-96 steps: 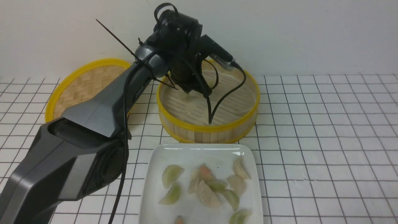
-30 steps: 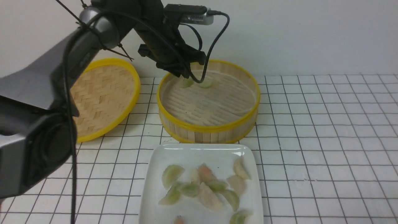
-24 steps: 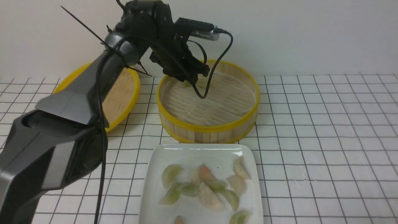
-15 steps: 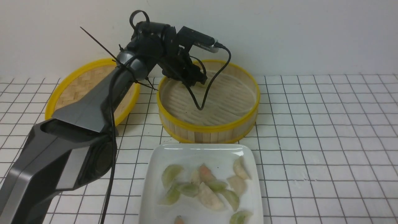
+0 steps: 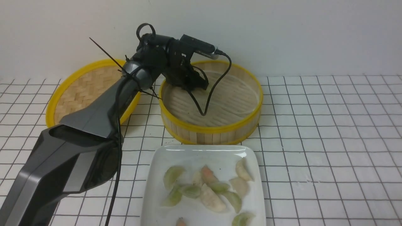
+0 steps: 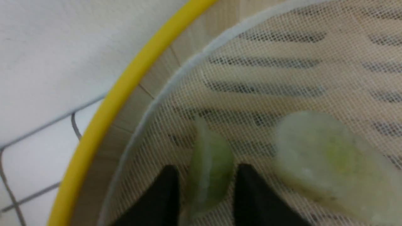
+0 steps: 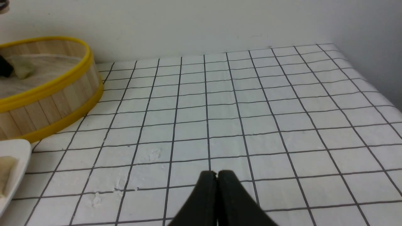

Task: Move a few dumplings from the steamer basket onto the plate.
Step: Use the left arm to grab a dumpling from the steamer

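The steamer basket (image 5: 213, 128) stands at the middle back. My left gripper (image 5: 199, 87) reaches down into its far left part. In the left wrist view the left gripper (image 6: 206, 167) is open, its two black fingertips straddling a pale green dumpling (image 6: 210, 153) on the mesh liner, with a thin gap at the sides. A second green dumpling (image 6: 326, 160) lies just beside it. The white plate (image 5: 201, 153) in front holds several dumplings, green ones (image 5: 173, 174) among whitish and pink ones. My right gripper (image 7: 217, 172) is shut and empty above the tiled table.
The shallow woven lid (image 5: 84, 84) lies left of the basket, under my left arm. A black cable (image 5: 205, 106) hangs from the left wrist into the basket. The right wrist view shows the basket wall (image 7: 47, 91), the plate corner (image 7: 12, 157) and bare tiles.
One more green dumpling lies on the plate than 3.2 s ago. In the last second my left gripper has come down from above the basket rim onto the dumplings at the far left.
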`<move>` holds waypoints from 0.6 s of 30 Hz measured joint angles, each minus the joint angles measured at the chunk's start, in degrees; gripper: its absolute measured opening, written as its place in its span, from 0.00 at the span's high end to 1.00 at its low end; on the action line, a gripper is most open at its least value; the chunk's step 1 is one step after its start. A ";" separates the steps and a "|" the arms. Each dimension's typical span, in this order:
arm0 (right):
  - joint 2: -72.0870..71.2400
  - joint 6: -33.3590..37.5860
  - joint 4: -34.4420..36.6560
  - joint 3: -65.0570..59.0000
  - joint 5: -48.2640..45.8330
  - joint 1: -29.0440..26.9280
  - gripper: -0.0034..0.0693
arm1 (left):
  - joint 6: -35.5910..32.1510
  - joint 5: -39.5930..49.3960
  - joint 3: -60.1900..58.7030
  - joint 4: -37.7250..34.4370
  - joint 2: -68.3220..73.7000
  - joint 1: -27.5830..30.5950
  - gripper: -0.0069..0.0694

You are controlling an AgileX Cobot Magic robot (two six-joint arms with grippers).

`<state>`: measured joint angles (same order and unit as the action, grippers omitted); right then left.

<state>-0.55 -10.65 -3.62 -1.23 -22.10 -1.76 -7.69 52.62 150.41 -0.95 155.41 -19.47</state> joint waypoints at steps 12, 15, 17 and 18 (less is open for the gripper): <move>0.00 0.00 0.00 0.00 0.00 0.00 0.97 | 0.04 18.25 4.91 -0.32 -9.16 -0.18 0.75; 0.00 0.00 0.00 0.00 0.00 0.00 0.97 | 0.71 18.85 4.99 -4.28 -17.25 -0.18 0.75; 0.00 0.00 0.00 0.00 0.00 0.00 0.97 | 1.09 18.85 3.18 -6.74 -20.46 -0.18 0.75; 0.00 0.00 0.00 0.00 0.00 0.00 0.97 | 1.09 18.85 1.29 -8.17 -22.68 -0.34 0.75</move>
<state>-0.55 -10.65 -3.62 -1.23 -22.10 -1.76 -6.60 71.47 151.70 -9.13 132.74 -19.81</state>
